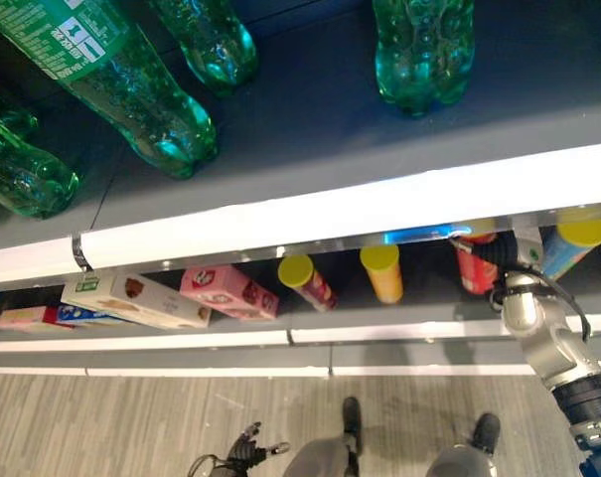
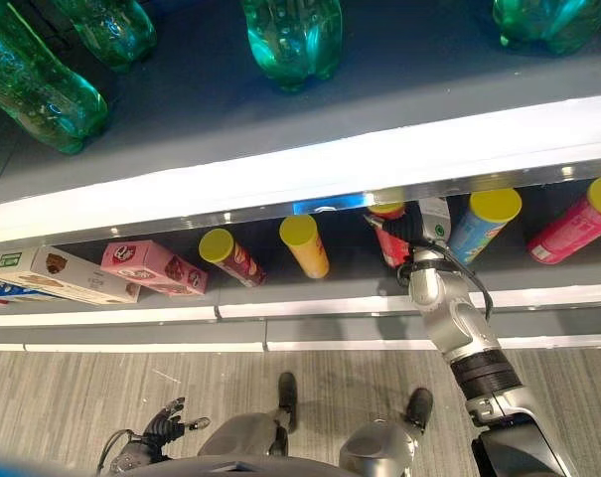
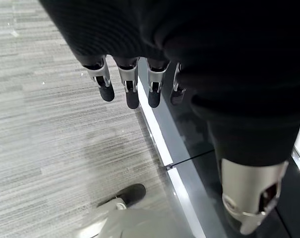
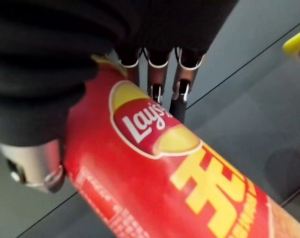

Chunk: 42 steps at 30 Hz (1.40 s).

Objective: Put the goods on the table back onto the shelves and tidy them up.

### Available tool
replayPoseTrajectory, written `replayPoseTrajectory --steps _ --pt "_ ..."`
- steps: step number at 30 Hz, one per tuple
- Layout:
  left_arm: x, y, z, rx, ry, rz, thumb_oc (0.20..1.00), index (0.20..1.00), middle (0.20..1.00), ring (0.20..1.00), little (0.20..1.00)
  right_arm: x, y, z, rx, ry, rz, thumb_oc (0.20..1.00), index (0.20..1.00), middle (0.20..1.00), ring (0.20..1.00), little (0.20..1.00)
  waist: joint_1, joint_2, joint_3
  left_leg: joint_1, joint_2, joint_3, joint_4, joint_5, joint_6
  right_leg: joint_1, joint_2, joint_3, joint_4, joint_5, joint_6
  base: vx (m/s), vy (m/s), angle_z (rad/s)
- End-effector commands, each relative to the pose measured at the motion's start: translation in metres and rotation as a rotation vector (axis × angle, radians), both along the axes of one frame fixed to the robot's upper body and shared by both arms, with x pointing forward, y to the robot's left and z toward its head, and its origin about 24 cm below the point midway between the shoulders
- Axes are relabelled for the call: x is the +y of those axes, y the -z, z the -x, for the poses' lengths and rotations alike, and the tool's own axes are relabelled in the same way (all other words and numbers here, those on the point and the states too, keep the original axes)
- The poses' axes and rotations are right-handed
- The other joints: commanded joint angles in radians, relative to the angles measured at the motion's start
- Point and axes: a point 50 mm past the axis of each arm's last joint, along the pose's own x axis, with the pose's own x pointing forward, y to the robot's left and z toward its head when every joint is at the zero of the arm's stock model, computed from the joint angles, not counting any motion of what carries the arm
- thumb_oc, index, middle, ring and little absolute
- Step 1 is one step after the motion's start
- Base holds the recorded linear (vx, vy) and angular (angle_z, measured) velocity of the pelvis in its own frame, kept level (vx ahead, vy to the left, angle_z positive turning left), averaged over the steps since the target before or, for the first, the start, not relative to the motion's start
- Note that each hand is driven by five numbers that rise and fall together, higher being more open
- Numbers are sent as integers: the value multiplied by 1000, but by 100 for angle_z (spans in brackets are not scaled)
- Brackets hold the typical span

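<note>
Right wrist view: the right hand point(image 4: 65, 94) holds a red chip can point(image 4: 189, 188), with its fingers point(image 4: 182, 94) curled round the far side of the tube and the thumb set against the near side. In the right eye view that red chip can point(image 2: 392, 238) is inside the lower shelf point(image 2: 360, 298), its upper end hidden beneath the white shelf edge point(image 2: 310, 169), with the right hand point(image 2: 426, 231) reaching in from below. Taking the red chip can as reference: just beside it toward the robot's right is a blue can with a yellow lid point(image 2: 485, 224), and beyond that a pink can with a yellow lid point(image 2: 570, 224). Toward the robot's left of it is an orange can with a yellow lid point(image 2: 306, 245), then a dark red can with a yellow lid point(image 2: 231, 257), then a pink box point(image 2: 153, 266) and a white biscuit box point(image 2: 62, 275). All of these cans stand upright on the lower shelf. Above the white shelf edge, green bottles point(image 2: 292, 40) are on the upper shelf point(image 2: 201, 109). The left hand point(image 3: 135, 84) hangs over the grey floor point(image 3: 50, 129) beside the shelf base, its fingers point(image 3: 106, 84) straight, side by side, holding nothing.
</note>
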Motion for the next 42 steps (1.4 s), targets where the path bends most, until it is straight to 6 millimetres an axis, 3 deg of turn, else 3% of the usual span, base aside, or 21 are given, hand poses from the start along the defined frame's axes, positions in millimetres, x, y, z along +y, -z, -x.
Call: replayPoseTrajectory --steps 1,18,42 --pt "-1 -4 -18 -41 60 -38 1000 1000 1000 1000 1000 16 -36 -12 -172 -47 36 200 200 200 200 200 34 -5 -14 24 33 24 6 -122 -3 -123 -68 54 152 -46 11 -16 22 8" --pt "-11 -3 -20 -50 101 -23 1000 1000 1000 1000 1000 11 -39 -18 -180 -17 50 200 200 200 200 200 39 59 16 -26 6 -5 6 -103 0 -154 -100 35 164 -33 20 -5 14 4" --pt "-13 -3 -26 -55 111 -33 1000 1000 1000 1000 1000 13 -33 -16 -162 -25 74 200 200 200 200 200 34 45 17 -31 5 -9 6 -106 -1 -160 -103 38 173 -37 20 -1 -1 1"
